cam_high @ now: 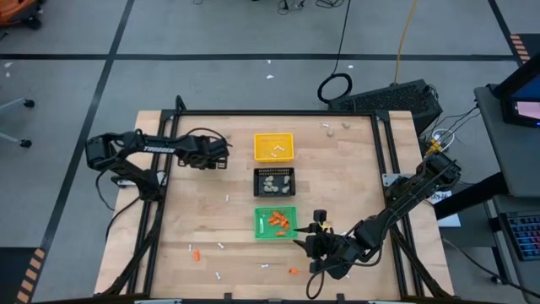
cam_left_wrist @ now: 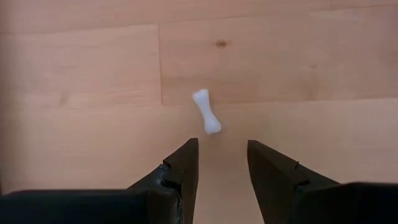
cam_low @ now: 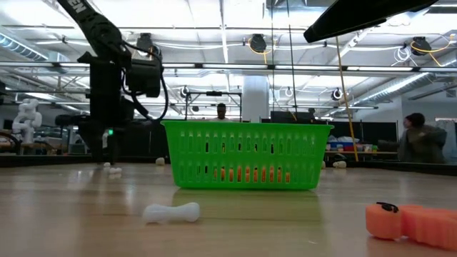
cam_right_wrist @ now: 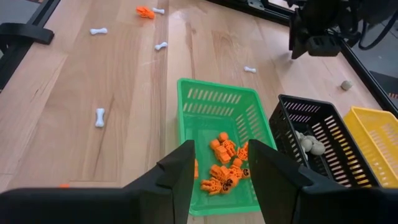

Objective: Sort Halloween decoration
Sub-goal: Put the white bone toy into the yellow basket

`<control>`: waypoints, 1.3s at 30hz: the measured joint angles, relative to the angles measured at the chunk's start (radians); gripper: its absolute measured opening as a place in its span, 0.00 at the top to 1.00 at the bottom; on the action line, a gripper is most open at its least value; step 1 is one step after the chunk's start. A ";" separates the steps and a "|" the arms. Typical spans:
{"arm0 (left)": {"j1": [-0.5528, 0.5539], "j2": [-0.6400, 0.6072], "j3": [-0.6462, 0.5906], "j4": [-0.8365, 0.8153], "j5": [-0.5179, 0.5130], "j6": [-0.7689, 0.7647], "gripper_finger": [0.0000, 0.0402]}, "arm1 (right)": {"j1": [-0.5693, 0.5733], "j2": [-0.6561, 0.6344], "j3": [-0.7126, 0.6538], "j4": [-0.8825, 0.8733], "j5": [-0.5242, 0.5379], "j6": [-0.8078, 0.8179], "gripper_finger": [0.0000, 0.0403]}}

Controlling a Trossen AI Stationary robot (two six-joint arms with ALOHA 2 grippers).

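Just ahead of left gripper (cam_left_wrist: 222,163) jaws: white bone (cam_left_wrist: 206,111).

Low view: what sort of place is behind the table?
Likely a robotics lab or workshop hall: long ceiling light strips, a white humanoid robot figure at left, and a seated person at workbenches.

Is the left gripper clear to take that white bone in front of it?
Probably yes. The left gripper is open, the white bone lies alone on bare table just ahead of its fingertips, and nothing stands between them.
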 joint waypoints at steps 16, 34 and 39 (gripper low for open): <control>0.077 0.000 -0.021 0.067 0.018 0.029 0.67 | 0.000 0.000 0.000 0.000 0.000 -0.008 0.66; 0.127 0.000 -0.022 0.103 0.034 0.091 0.67 | 0.000 0.000 0.000 0.000 0.000 -0.019 0.66; 0.126 0.000 -0.021 0.091 0.052 0.135 0.67 | 0.000 0.000 0.000 0.000 0.000 -0.019 0.66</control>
